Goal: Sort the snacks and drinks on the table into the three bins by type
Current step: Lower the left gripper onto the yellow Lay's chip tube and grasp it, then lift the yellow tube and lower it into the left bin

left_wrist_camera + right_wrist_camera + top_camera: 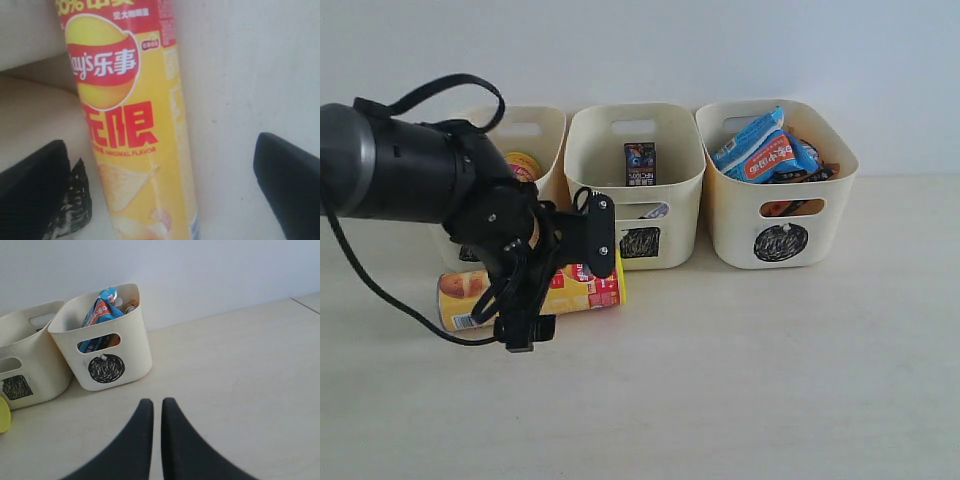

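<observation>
Yellow chip tube (pixel 582 288) is the one to look at: it's lying on its side on the counter (pixel 770 380), right in front of the left bin (pixel 548 128) and the middle bin (pixel 635 125). It's got a red logo patch, red lettering and a chip picture along its side.

Your left fingers (pixel 287 185) are spread wide with the tube sitting in the gap between them, and there's clear counter showing between the tube and one of them, so no grip. Your right fingers (pixel 135 440) are pulled almost together with just a slit between, holding nothing, over bare counter near the right bin (pixel 780 215).

Other stuff around:
- a dark carton (pixel 640 163) stands inside the middle bin, which has a scribbled square on its front
- blue-white packets (pixel 760 150) are poking out of the right bin, which has the scribbled circle
- something with a yellow round top (pixel 523 163) sits in the left bin; can't tell what it is

The black left arm (pixel 410 170) and its cable cover most of the left bin's front and the tube's middle in the exterior view.
</observation>
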Available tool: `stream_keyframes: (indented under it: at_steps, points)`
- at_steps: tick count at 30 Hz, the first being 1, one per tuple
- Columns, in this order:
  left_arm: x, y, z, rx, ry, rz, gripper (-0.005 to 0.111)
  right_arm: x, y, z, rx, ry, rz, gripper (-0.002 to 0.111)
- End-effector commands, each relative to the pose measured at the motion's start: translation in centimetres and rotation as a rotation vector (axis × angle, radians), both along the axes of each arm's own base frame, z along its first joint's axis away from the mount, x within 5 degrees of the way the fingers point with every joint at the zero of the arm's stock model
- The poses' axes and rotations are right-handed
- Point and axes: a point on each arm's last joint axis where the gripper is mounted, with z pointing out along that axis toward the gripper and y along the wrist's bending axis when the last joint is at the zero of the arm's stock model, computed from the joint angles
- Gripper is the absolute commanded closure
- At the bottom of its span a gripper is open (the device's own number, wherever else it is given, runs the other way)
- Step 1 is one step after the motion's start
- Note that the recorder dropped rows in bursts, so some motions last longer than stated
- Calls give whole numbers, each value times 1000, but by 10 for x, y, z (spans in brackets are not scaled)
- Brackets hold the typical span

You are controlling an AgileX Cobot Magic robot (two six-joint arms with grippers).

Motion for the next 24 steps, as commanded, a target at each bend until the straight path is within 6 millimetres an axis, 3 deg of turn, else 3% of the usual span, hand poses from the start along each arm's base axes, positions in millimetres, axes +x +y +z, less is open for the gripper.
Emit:
stream_keyframes:
  at_steps: [1,7,16,24]
  points:
    - [7,-3,-17,15,-42,-7,18,0,0,1,-6,-9,-4,106]
    - [13,-5,-36,17,-55,6,39,0,0,1,-6,-9,-4,106]
    - [12,-4,-35,20,-58,34,103,0,0,1,-6,-9,-4,106]
    - [2,-1,13,-104,-85,136,103,0,0,1,-6,-9,-4,106]
